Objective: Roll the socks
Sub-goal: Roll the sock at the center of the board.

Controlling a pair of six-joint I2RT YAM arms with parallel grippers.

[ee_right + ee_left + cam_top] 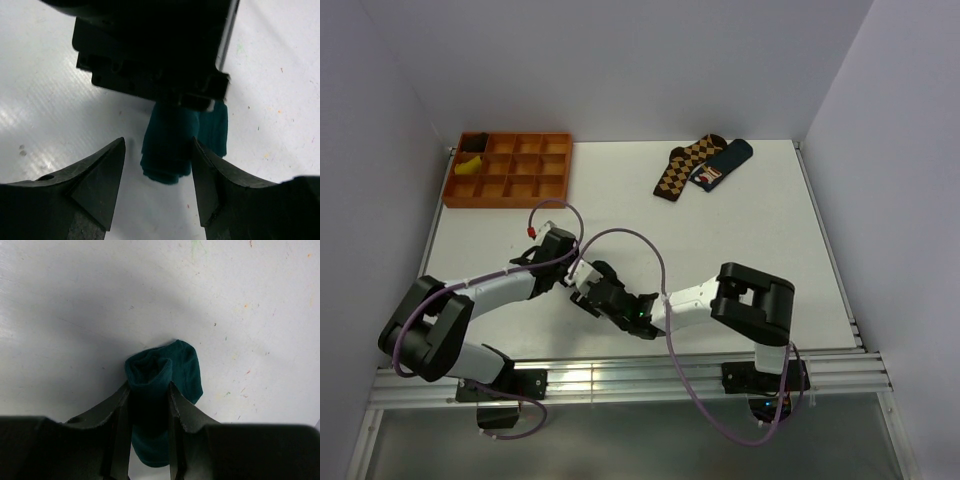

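I have the left tool (148, 388) closed on the teal sock (162, 375). Its two fingers (120, 410) press in on either side of the bunched fabric. The folded end sticks out past the fingertips and rests on the white counter (75, 315).

The right tool (156, 150) faces it from the other side with its jaws spread wide and nothing in its hold. In the right wrist view the teal bundle hangs down from the dark body of the left tool, between the right tool's fingers and closer to the right-hand one. I cannot tell whether that finger touches the fabric. From the top camera both tools meet over the near middle of the counter, and the arms hide the bundle there.

At the far left corner sits an orange tray (505, 203), divided into a grid of small compartments. The compartments at its far left end hold a yellow item (469, 168) with a dark item (473, 157) just behind it. They are too small for me to name.

Well apart, at the far right of the counter, a brown-and-orange checkered sock (685, 165) lies flat. A dark sock with a red-and-white patch (723, 163) lies against its right side.
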